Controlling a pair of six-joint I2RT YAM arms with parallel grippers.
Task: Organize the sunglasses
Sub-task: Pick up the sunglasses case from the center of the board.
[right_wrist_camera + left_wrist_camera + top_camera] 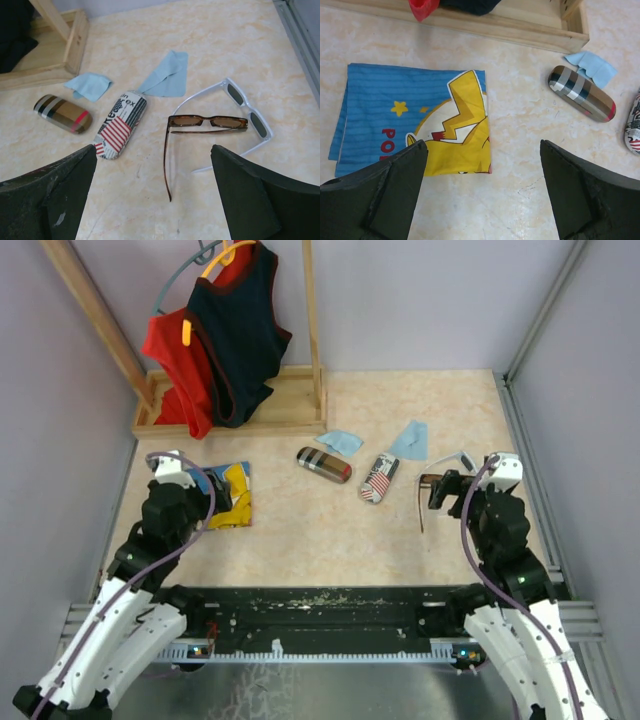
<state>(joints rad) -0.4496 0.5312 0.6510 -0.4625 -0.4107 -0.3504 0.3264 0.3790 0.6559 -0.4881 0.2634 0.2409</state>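
By the right edge of the marbled beige worktop (300, 540), the right gripper (152, 160) hovers with jaws spread wide, holding and touching nothing. Just ahead of it lies the dark brown-framed pair of sunglasses with amber lenses (207, 121). Its front runs crosswise to the gripper's reach, and one unfolded temple points back toward the near edge. Just behind, seemingly touching it, the white-framed pair of sunglasses (248, 110) lies diagonally. The right arm is plainly nearer. The left gripper (483, 150), equally wide and empty, hangs over a folded blue and yellow cartoon-print cloth (415, 120) near the left edge, well apart. Toward the middle lie a flag-print oblong case (120, 131) and a plaid oblong case (62, 113), with light-blue cloths (167, 75) beyond.
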